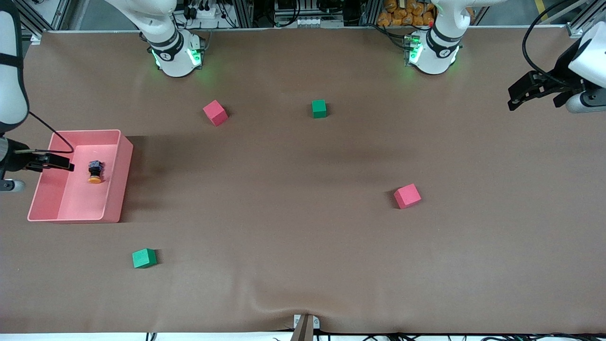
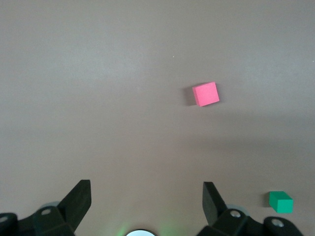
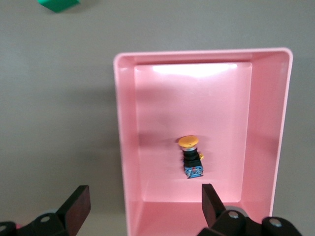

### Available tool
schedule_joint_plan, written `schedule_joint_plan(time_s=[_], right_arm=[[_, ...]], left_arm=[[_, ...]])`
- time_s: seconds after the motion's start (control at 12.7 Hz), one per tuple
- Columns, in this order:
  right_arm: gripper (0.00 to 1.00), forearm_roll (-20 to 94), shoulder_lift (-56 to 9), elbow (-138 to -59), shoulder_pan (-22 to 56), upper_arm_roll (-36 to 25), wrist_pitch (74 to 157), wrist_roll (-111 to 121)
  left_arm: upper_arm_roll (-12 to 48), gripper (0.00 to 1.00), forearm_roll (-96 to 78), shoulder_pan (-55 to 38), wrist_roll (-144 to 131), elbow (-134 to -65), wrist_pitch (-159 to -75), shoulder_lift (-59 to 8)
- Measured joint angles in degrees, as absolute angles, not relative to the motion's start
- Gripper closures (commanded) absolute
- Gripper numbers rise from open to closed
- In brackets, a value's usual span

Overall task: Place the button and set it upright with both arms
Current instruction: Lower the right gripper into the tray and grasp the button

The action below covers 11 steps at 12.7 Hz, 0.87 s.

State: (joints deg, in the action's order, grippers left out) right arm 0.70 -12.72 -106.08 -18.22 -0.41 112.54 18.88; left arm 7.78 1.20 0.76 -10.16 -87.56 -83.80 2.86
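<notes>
The button (image 3: 190, 156) lies on its side in the pink bin (image 1: 120, 177) under the spread right gripper (image 3: 142, 206) — the left gripper (image 2: 146, 204), also spread, waits over bare worktop (image 1: 303, 227).

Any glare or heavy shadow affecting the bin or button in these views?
Right wrist view: a bright glare band lies on the pink bin's floor; the button stays sharp. Front view: the bin throws a broad soft shadow onto the table; the button is evenly lit.

Glossy pink plastic bin (image 1: 120, 163), matt brown cloth-like table cover (image 1: 303, 237), matt foam-like cubes (image 1: 407, 196).
</notes>
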Motion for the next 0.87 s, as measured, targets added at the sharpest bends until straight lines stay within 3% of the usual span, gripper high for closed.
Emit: schedule_joint_plan(time_s=[0.63,0.87], right_arm=[[0.00,0.69,-20.99,-113.66,-23.57,-0.40,130.78,28.21],[0.00,0.71,-24.36,-114.69,-23.57,-0.36,133.23,27.87]], left_arm=[[7.79,0.00,1.20,0.76,-10.16,-87.65,-83.80,2.75],[7.82,0.00,1.20,0.75,-10.16,-87.69,-83.80,2.74]])
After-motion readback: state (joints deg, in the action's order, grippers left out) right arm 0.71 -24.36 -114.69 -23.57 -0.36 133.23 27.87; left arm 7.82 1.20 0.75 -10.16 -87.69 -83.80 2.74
